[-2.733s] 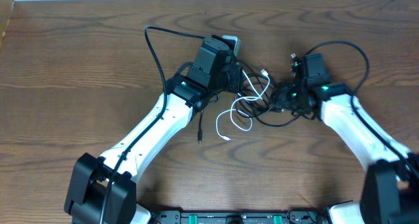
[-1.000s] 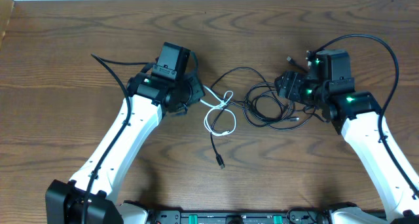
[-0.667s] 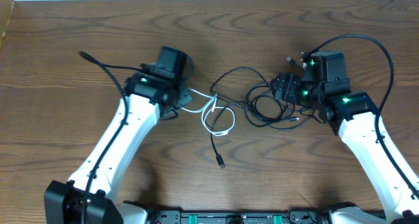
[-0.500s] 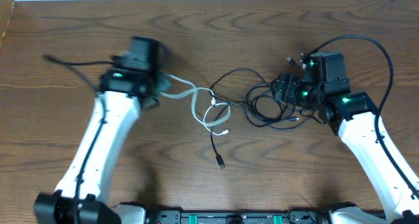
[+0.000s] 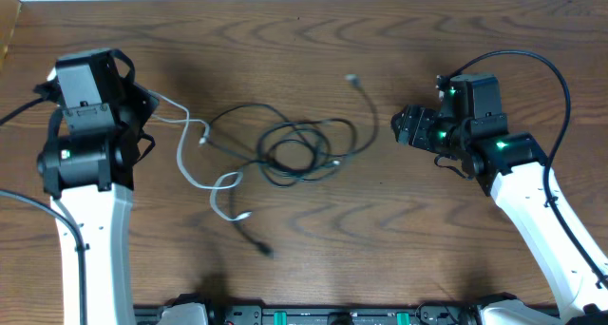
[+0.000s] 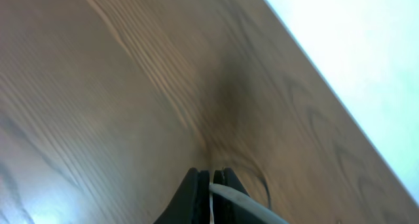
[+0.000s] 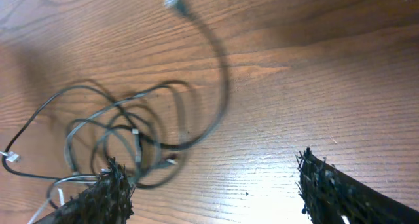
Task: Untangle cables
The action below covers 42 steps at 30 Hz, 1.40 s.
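Dragged leftward, the black cables [image 5: 290, 163] now have the open, empty right hand [image 5: 403, 127] near their right, the left hand [image 5: 142, 105] farther left, pinching the white cable [image 5: 180, 110]

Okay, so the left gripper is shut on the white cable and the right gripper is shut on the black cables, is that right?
Not quite. The left gripper is shut on the white cable, but the right gripper is open and holds nothing. The right wrist view shows the black cables lying loose on the table, beyond its spread fingers.
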Available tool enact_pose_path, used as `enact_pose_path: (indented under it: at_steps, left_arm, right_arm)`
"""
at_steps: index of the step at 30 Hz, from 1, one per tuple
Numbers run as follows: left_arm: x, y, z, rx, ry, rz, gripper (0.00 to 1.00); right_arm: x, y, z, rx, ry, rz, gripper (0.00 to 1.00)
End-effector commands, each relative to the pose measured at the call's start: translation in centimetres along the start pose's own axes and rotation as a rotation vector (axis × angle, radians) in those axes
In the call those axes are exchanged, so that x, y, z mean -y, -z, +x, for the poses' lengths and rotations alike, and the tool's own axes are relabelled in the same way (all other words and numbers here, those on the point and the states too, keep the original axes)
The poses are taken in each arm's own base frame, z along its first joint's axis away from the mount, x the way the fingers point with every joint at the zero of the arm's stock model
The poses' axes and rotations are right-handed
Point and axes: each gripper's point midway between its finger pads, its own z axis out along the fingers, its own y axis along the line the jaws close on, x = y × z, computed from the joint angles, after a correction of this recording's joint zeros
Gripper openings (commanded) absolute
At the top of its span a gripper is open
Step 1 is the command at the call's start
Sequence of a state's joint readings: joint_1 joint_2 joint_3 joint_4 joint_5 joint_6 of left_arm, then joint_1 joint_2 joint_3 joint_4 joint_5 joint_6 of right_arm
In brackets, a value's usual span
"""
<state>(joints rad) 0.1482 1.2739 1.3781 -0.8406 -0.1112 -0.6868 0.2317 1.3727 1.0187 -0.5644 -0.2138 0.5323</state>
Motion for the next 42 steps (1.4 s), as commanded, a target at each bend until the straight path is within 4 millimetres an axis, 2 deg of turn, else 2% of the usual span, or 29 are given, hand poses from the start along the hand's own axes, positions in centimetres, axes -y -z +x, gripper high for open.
enact_pose_path:
  at_steps: [1,4,8,10,11,14,17,19,21,23,25,27,31,33,38,40,42]
  left_arm:
    - [2.8,-1.0,4.2,-0.214,-0.115,0.164,0.08]
    - [5.4,-1.0,8.0,-0.383,-0.282,0.343,0.08]
    - [9.8,1.1,13.6,-0.62,-0.488,0.716,0.08]
    - [11.2,1.6,15.1,-0.664,-0.562,0.84,0.08]
    - [12.7,1.2,16.3,-0.678,-0.613,0.919,0.08]
    - [14.5,0.1,17.1,-0.657,-0.65,0.98,0.08]
    - [16.2,-0.9,16.0,-0.577,-0.658,1.025,0.08]
    - [17.4,-0.8,14.2,-0.516,-0.611,1.053,0.08]
    - [18.7,0.5,12.3,-0.456,-0.582,1.133,0.08]
    - [19.8,2.7,10.8,-0.412,-0.583,1.249,0.08]
    - [20.3,4.6,9.9,-0.388,-0.594,1.332,0.08]
    - [20.3,5.5,9.7,-0.379,-0.604,1.36,0.08]
    - [19.9,5.9,10.0,-0.406,-0.592,1.347,0.08]
    - [19.8,5.8,10.1,-0.419,-0.585,1.34,0.08]
    - [19.7,5.7,10.0,-0.418,-0.582,1.335,0.08]
    - [19.5,5.5,9.8,-0.418,-0.574,1.327,0.08]
    - [19.1,5.1,9.3,-0.417,-0.56,1.311,0.08]
  right_arm:
    - [-0.5,0.0,-0.3,0.005,0.02,-0.009,0.8]
    - [-0.5,0.0,-0.4,0.01,0.021,-0.013,0.8]
    - [-0.7,-0.2,-0.6,0.018,0.027,-0.019,0.81]
    - [-1.0,-0.7,-0.7,0.021,0.034,-0.026,0.82]
    - [-1.4,-1.6,-0.4,0.009,0.046,-0.032,0.82]
    - [-2.0,-3.6,0.9,-0.04,0.068,-0.035,0.82]
    - [-3.4,-5.7,2.9,-0.111,0.1,-0.07,0.85]
    - [-4.6,-7.1,4.0,-0.134,0.134,-0.1,0.88]
    - [-6.0,-8.7,4.8,-0.133,0.233,-0.133,0.89]
    - [-7.4,-10.0,5.6,-0.126,0.341,-0.17,0.88]
    - [-8.8,-11.5,6.9,-0.122,0.452,-0.205,0.86]
    - [-9.6,-13.0,8.0,-0.115,0.54,-0.213,0.86]
    - [-8.2,-16.1,9.1,-0.085,0.595,-0.084,0.84]
    - [-7.3,-16.8,9.4,-0.082,0.607,-0.028,0.83]
    - [-6.6,-17.1,9.1,-0.066,0.61,0.015,0.73]
    - [-5.6,-17.0,8.5,-0.05,0.602,0.072,0.69]
    - [-3.5,-16.4,7.2,-0.018,0.564,0.184,0.69]
